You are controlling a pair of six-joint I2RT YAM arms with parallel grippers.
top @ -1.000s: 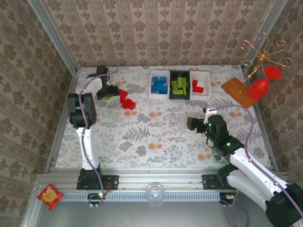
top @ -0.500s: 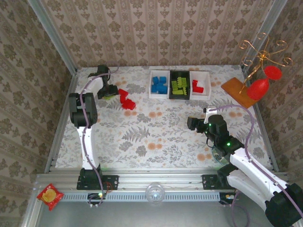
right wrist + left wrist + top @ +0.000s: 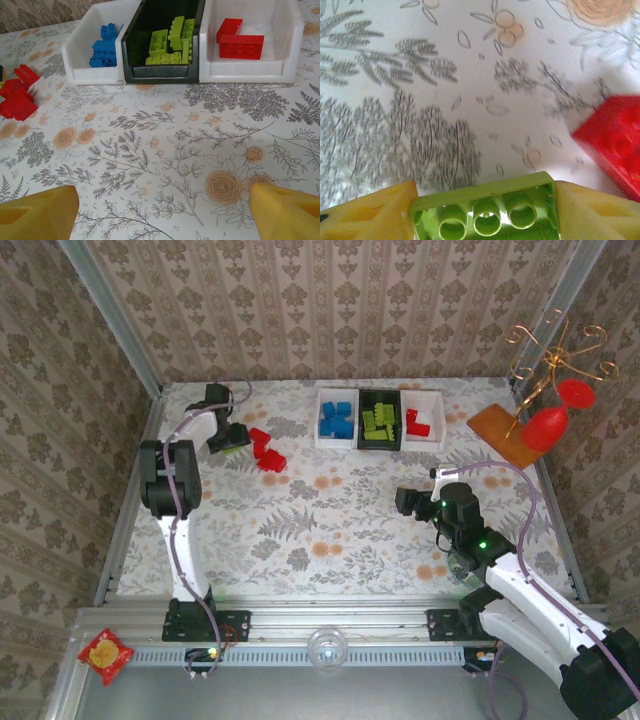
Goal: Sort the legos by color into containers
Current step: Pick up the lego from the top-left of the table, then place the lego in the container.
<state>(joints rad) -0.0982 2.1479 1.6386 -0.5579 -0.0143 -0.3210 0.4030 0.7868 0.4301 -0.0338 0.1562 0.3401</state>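
Note:
My left gripper (image 3: 232, 437) is at the table's far left, closing on a lime green lego (image 3: 485, 210) whose ends touch both yellow fingers. Several red legos (image 3: 265, 450) lie just right of it, one showing at the left wrist view's edge (image 3: 615, 140). Three containers stand in a row at the back: a white one (image 3: 322, 440) with blue legos (image 3: 105, 47), a black one (image 3: 160, 77) with green legos (image 3: 170, 42), and a white one (image 3: 245, 75) with red legos (image 3: 240, 42). My right gripper (image 3: 162, 215) hangs open over bare cloth at mid right (image 3: 408, 502).
An orange board (image 3: 498, 430) with a gold wire stand and red ornaments (image 3: 545, 427) sits at the back right. Patterned walls close the table on three sides. A red packet (image 3: 104, 654) lies off the table at the near left.
The left jaws have closed in on the green lego, and the left arm has shifted slightly toward the front. The right arm has not moved.

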